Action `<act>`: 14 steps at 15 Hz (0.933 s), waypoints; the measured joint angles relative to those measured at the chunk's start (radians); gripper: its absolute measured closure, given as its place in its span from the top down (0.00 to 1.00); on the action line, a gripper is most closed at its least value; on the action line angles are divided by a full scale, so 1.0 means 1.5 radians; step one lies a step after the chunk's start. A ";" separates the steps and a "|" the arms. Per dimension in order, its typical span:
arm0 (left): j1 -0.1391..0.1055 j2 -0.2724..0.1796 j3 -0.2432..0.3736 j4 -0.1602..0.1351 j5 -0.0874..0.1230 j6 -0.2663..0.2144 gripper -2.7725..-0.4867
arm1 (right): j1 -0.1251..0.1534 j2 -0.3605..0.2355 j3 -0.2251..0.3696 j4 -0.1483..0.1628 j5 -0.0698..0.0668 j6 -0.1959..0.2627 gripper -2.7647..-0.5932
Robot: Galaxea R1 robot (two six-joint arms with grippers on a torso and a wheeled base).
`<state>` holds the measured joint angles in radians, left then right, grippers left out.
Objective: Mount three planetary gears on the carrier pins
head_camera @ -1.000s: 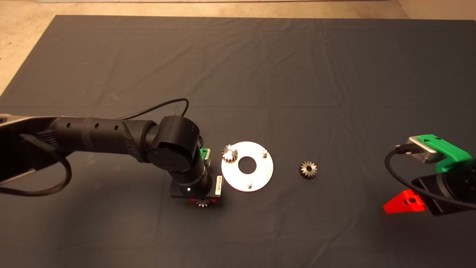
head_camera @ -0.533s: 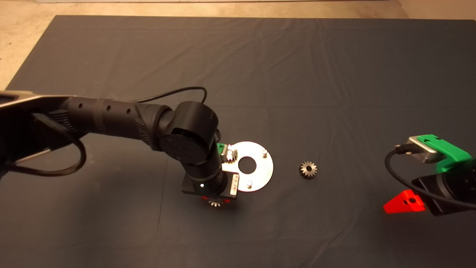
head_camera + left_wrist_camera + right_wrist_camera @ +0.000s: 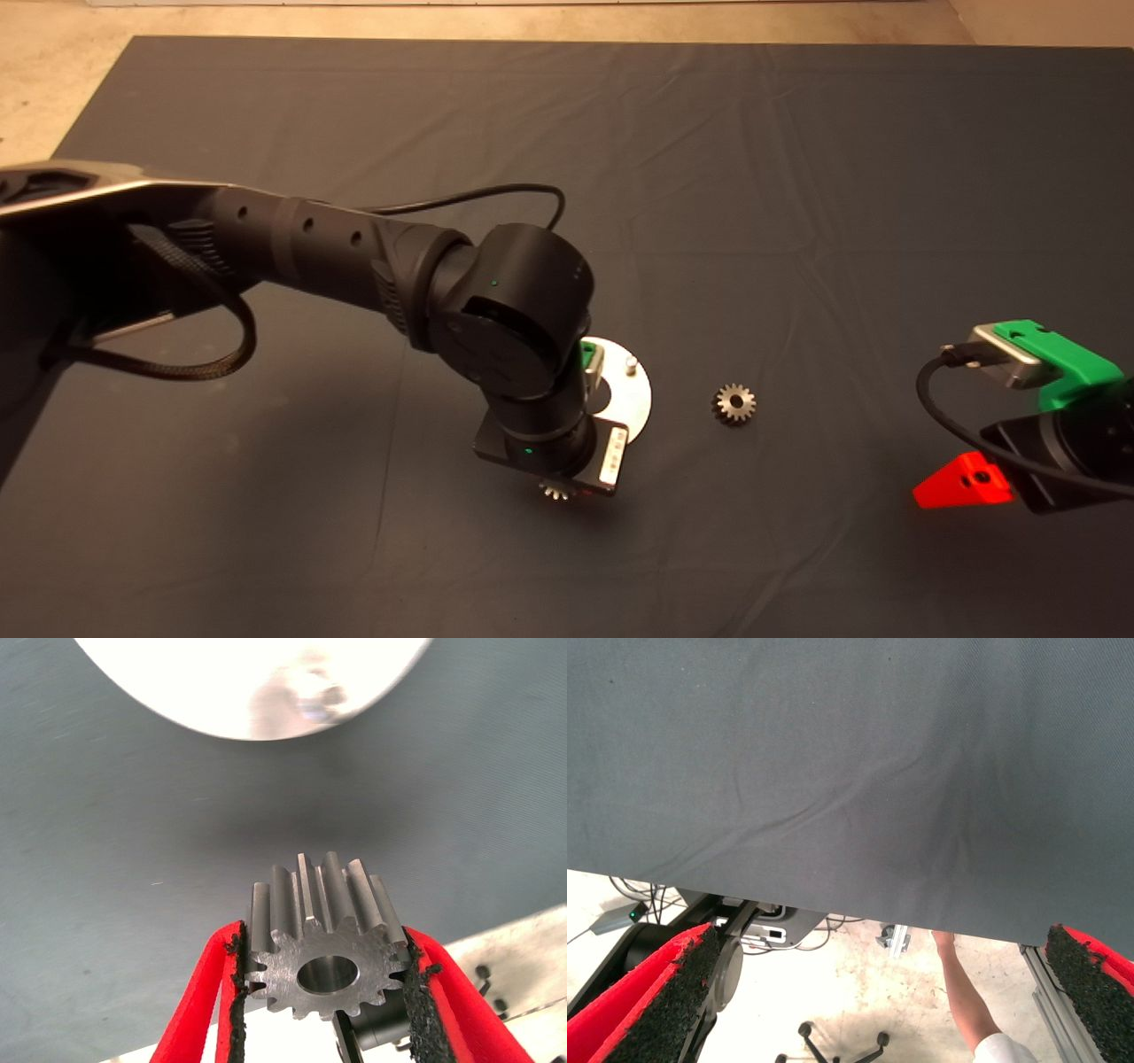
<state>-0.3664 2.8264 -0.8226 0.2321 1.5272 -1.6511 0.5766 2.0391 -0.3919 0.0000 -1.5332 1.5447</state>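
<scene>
Meanwhile, the left gripper [image 3: 323,979] pinched a gear [image 3: 324,943] between its red fingers [image 3: 199,1001], hovering above the mat [image 3: 709,177] at the near edge of the disc [image 3: 633,403], most of which the arm hid. One pin [image 3: 630,362] showed on the disc. Another gear [image 3: 733,404] lay flat just right of the disc. The right gripper [image 3: 877,992] waited at the lower right, fingers spread apart.

We count two planetary gears: one gear [image 3: 733,404] lying on the mat [image 3: 797,177], another gear [image 3: 325,939] clamped in the left pincer [image 3: 325,992]. One disc [image 3: 631,399] shows one pin [image 3: 630,362]. Two pincers appear, counting the right pincer [image 3: 877,1001].
</scene>
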 joint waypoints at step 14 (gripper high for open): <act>-0.006 0.064 -0.122 -0.003 0.000 0.000 0.20 | 0.000 0.000 0.000 0.000 0.000 0.000 0.99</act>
<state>-0.3747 2.9226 -1.0054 0.2283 1.5274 -1.6504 0.5762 2.0398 -0.3919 0.0004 -1.5332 1.5447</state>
